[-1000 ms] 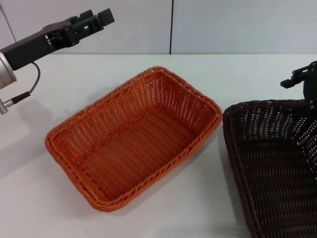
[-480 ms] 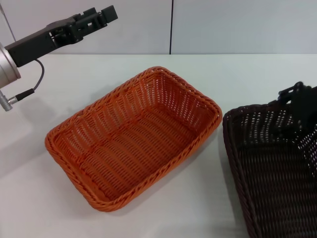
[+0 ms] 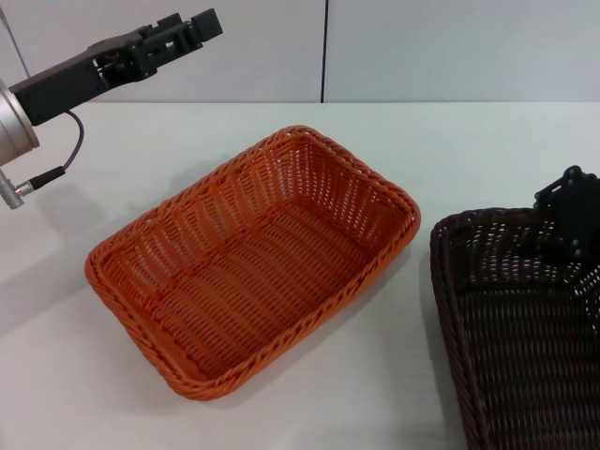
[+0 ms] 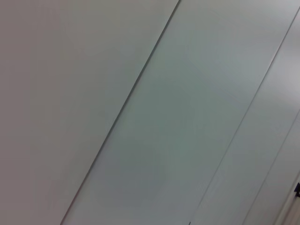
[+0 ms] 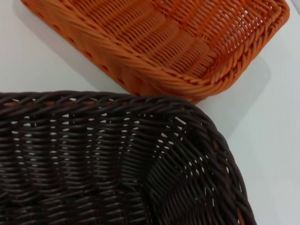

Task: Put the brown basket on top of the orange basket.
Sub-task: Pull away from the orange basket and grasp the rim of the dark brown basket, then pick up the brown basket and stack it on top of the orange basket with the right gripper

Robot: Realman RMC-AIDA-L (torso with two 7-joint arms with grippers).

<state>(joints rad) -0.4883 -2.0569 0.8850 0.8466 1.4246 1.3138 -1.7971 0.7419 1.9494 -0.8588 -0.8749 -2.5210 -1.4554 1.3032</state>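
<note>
The orange basket (image 3: 253, 272) lies empty in the middle of the white table, its long side running diagonally. To its right, cut off by the picture's edge, sits the brown basket (image 3: 506, 319). My right gripper (image 3: 568, 217) is down at the brown basket's far rim, partly inside it. The right wrist view looks down into the brown basket (image 5: 93, 159), with a corner of the orange basket (image 5: 178, 42) close beyond it. My left gripper (image 3: 199, 25) hangs high at the back left, far from both baskets.
The white table (image 3: 94, 187) reaches to a pale panelled wall (image 3: 450, 47) at the back. A narrow strip of bare table separates the two baskets. The left wrist view holds only wall panels (image 4: 140, 117).
My right gripper has come down from above the brown basket's far rim to the rim itself. The brown basket has shifted slightly right and toward me. The left arm barely moved.
</note>
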